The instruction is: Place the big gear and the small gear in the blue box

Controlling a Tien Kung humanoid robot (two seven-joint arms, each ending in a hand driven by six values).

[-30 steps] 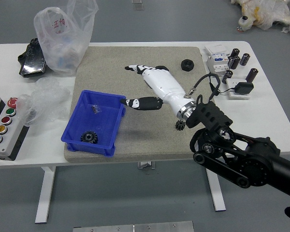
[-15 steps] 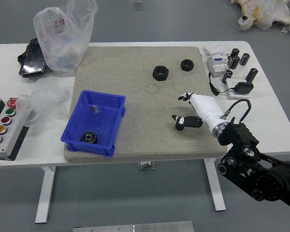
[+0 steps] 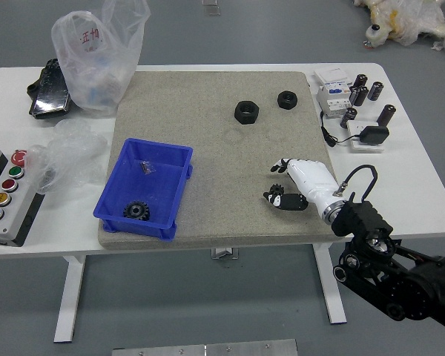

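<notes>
Robot hand: the right robot hand (image 3: 273,181), white and black, comes in over the table (image 3: 423,185) from the near right; its fingers stand apart from its thumb, with a wide gap at the tips.
Small gear: a small black toothed gear (image 3: 277,190) is at the opening between the fingertips and the thumb, toward the table's near edge and right of its middle; whether they touch it, I cannot tell.
Big gear: a larger dark toothed gear (image 3: 136,211) with a round centre lies in the blue box, by its near wall.
Blue box: an open blue plastic box (image 3: 167,228) sits toward the table's near edge, left of the middle; a small clear packet (image 3: 147,167) lies farther back inside it.
Mat: a grey-beige rectangular mat (image 3: 208,159) lies under the box and the small gear.
Black rings: two thick black rings, one (image 3: 246,112) nearer the middle, the other (image 3: 287,100) farther right, lie apart near the far edge.
Far right corner: small white boxes (image 3: 334,99), upright black cylinders (image 3: 386,115) and a black adapter (image 3: 374,135) with a cable.
Left edge: a grey control box (image 3: 21,215) with coloured buttons, beside crumpled clear plastic (image 3: 68,152).
Far left corner: a glossy black object (image 3: 50,89) and a translucent plastic bag (image 3: 96,70) with red print.
</notes>
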